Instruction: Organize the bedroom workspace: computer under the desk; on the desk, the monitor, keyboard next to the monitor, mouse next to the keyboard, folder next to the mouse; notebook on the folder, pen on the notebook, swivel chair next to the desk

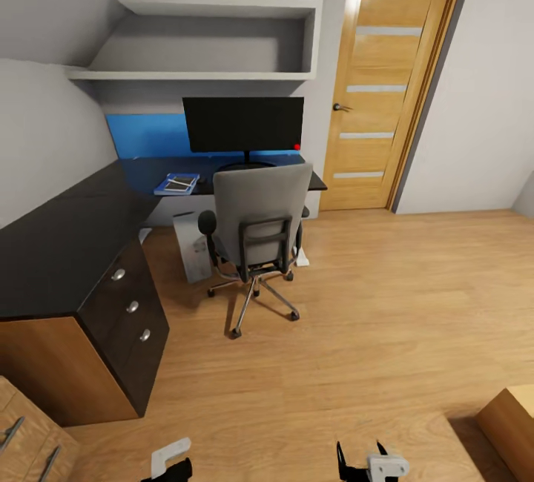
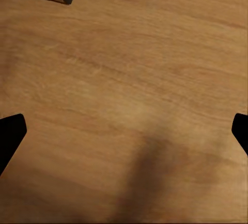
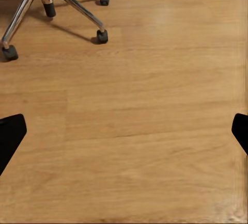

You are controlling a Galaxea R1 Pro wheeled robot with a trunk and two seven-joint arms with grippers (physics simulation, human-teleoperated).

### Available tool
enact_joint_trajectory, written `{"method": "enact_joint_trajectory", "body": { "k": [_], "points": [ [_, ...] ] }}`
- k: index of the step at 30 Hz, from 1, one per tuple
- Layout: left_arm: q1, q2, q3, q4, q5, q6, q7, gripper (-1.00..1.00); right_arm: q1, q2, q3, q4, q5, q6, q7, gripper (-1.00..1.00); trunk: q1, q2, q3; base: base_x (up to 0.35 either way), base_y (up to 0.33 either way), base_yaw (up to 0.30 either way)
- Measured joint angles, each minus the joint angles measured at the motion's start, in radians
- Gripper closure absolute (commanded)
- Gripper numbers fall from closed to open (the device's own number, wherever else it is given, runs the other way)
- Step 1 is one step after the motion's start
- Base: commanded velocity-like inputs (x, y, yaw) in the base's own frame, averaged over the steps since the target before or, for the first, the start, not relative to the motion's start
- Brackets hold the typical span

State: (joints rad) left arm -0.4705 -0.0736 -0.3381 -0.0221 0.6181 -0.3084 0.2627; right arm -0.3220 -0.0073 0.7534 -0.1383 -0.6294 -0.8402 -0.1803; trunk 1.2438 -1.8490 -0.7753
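No legible writing anywhere. Head view: monitor [image 1: 243, 124] upright on the desk [image 1: 67, 245], screen facing me, red dot at its lower right corner. Blue folder [image 1: 176, 184] lies flat left of the monitor stand with something grey on it. Swivel chair [image 1: 256, 233] backs toward me; computer [image 1: 194, 245] stands under the desk. My left gripper [image 2: 124, 131] and right gripper [image 3: 124, 131] hang over the wood floor [image 1: 386, 304], jaws wide. Right wrist view catches the chair's chrome base.

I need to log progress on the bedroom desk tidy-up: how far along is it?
Done by the look of it: monitor on the desk, computer under it, chair pulled up close, and a grey notebook lying on the blue folder on the desk. Nothing in hand: both grippers hang open over bare floor. Keyboard, mouse and pen are hard to make out, so unconfirmed.
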Motion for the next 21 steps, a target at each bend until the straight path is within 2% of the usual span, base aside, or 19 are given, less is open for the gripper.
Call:
{"method": "enact_joint_trajectory", "body": {
  "k": [2,4,8,9,10,16,17,21],
  "points": [
    [0.019,0.000,0.000,0.000,-0.015,-0.021,0.000,-1.00,0.018,0.000,0.000,0.008,-0.001,-0.016,0.001,-1.00,-0.008,0.014,0.006,0.000,0.000,0.000],
    [0.045,0.002,0.000,0.000,-0.036,-0.074,0.000,-1.00,0.042,0.000,-0.001,0.027,-0.004,-0.047,0.002,-1.00,-0.015,0.028,0.013,0.000,0.000,0.000],
    [0.080,0.003,0.001,0.000,-0.050,-0.143,0.000,-1.00,0.065,0.001,-0.001,0.064,-0.015,-0.103,0.002,-1.00,-0.031,0.056,0.025,0.000,0.000,0.000],
    [0.114,0.005,0.004,0.001,-0.054,-0.186,-0.001,-1.00,0.088,0.003,-0.005,0.105,-0.030,-0.174,0.002,-1.00,-0.035,0.063,0.028,0.000,0.000,0.000],
    [0.122,0.005,0.001,0.001,-0.057,-0.192,-0.001,-1.00,0.095,0.003,0.000,0.111,-0.027,-0.185,0.003,-1.00,-0.038,0.070,0.031,0.000,0.000,0.000],
    [0.182,0.014,0.002,0.001,-0.059,-0.221,-0.001,-1.00,0.147,0.003,-0.001,0.129,-0.034,-0.207,0.003,-1.00,-0.061,0.112,0.050,0.000,0.000,0.000],
    [0.206,0.017,0.004,0.001,-0.057,-0.248,-0.001,-1.00,0.161,0.002,-0.002,0.130,-0.037,-0.207,0.003,-1.00,-0.065,0.119,0.053,0.000,0.000,0.000],
    [0.247,0.028,0.001,0.001,-0.058,-0.306,-0.002,-1.00,0.180,0.000,-0.002,0.131,-0.061,-0.207,0.004,-1.00,-0.081,0.147,0.066,0.000,0.000,0.000]
  ]
}}
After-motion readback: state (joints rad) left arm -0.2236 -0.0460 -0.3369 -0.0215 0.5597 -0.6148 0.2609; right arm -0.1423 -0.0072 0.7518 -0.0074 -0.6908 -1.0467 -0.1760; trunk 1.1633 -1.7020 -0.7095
